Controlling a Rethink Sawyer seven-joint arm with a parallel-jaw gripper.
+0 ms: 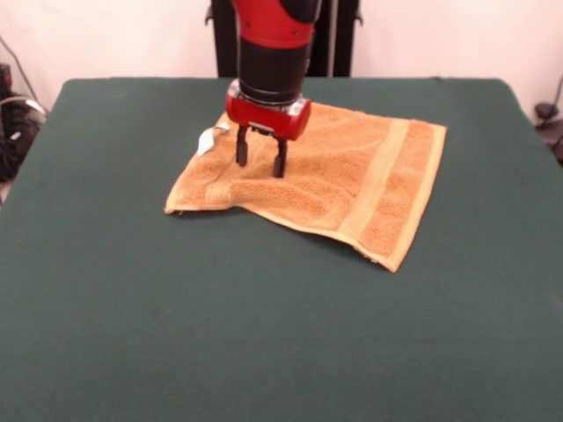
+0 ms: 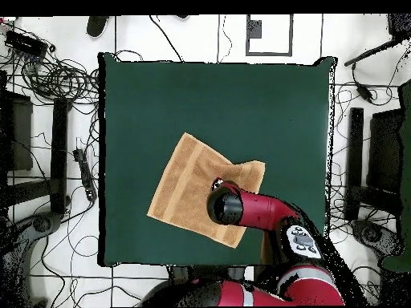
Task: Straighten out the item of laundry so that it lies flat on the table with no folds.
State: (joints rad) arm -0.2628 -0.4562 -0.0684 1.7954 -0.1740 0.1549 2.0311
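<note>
The orange-tan towel point(image 1: 334, 180) lies on the dark green table point(image 1: 264, 334), toward its far middle. Its left part is rumpled, with a ridge along the near-left edge. A woven band runs down its right side. A small white label tag point(image 1: 208, 140) sticks out at its far left corner. My gripper point(image 1: 260, 161) hangs straight down over the rumpled left part, fingers open, tips at or just above the cloth. In the overhead view the towel point(image 2: 189, 188) shows as a tilted shape and the arm hides the gripper point(image 2: 225, 207).
The towel's near-right corner point(image 1: 391, 264) points toward the table's near side. Cables and stands point(image 2: 56, 80) lie on the floor around the table. The robot's pedestal point(image 1: 281, 40) stands behind the far edge.
</note>
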